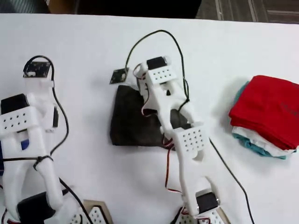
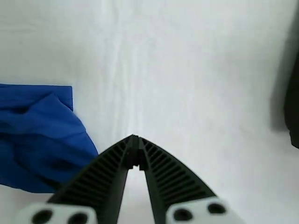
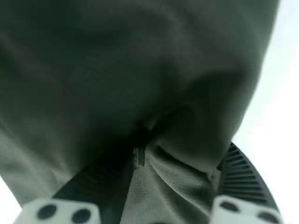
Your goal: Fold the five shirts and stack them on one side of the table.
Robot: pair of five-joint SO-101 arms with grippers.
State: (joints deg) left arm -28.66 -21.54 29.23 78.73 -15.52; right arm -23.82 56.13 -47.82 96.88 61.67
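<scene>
A dark grey shirt lies crumpled at the table's middle. My right gripper is down on its near edge, shut on a thick fold of the dark cloth that bulges between the fingers. Three folded shirts are stacked at the right: red on top, then white, then teal. A blue shirt lies crumpled beside my left gripper, which is shut and holds nothing over bare table. In the high view a bit of the blue shirt peeks from under the left arm.
The white table has open room along its far side and between the arms. Black and red cables loop around the right arm. The arm bases stand at the near edge.
</scene>
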